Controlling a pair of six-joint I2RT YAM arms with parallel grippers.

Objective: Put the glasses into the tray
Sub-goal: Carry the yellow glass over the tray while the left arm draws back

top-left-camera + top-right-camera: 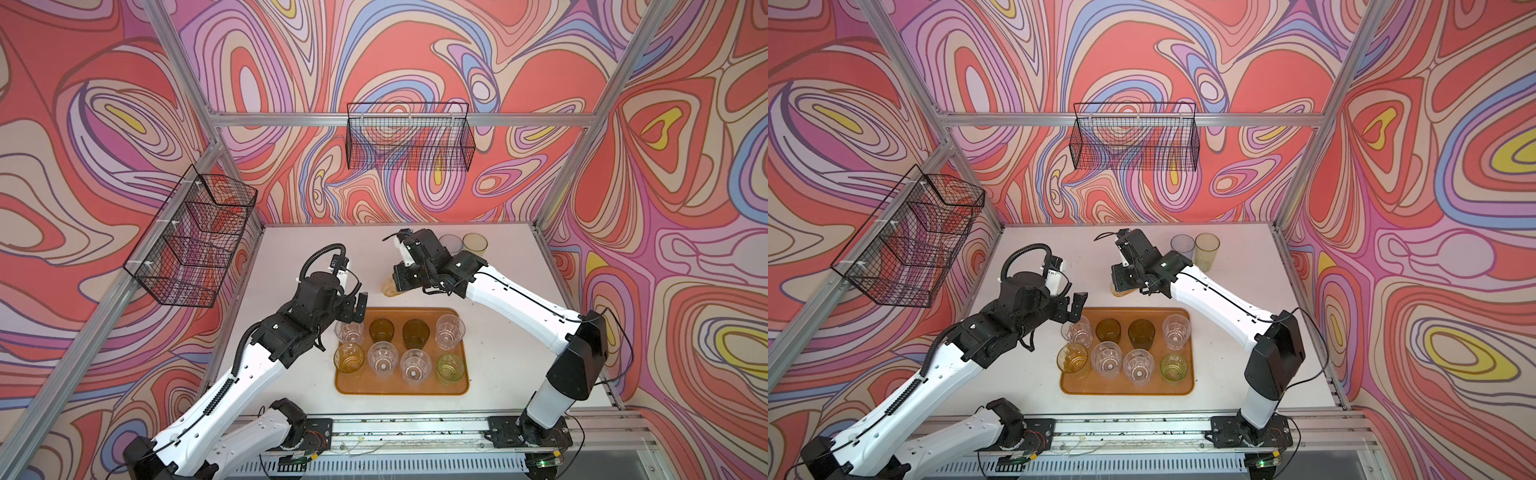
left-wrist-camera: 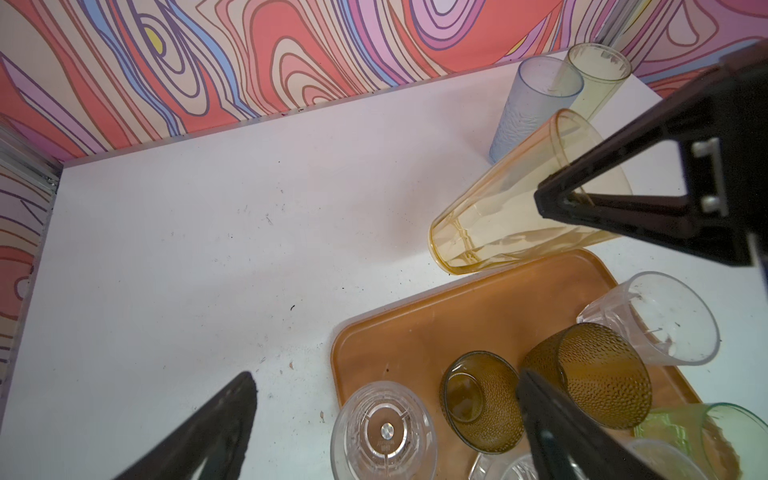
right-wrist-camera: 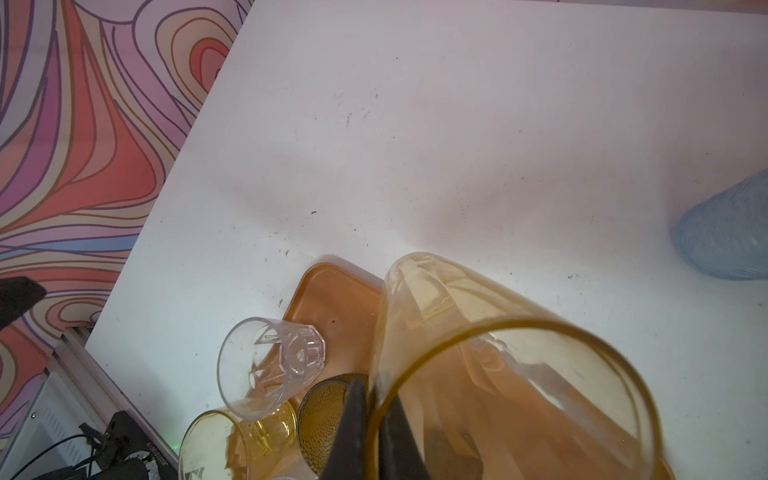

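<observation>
Right tool [image 3: 372, 399] clenched the rim of the tall yellow tumbler [image 2: 519, 208], just beyond the far edge of the tray [image 1: 415, 388]. Left tool [image 1: 354, 311], released, hovered over its far-left corner. Eight short tumblers [image 1: 382, 330] stood inside; the grey-blue tumbler [image 1: 1182, 246] and yellow-green tumbler [image 1: 1207, 249] stood near the far edge of the tabletop [image 1: 519, 311]

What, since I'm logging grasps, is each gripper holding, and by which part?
The right gripper pinches the tall yellow glass by its rim, one finger inside, one outside. The left gripper is open, holding nothing.

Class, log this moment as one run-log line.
right gripper shut on yellow glass | left gripper open | tray holds eight glasses
</observation>
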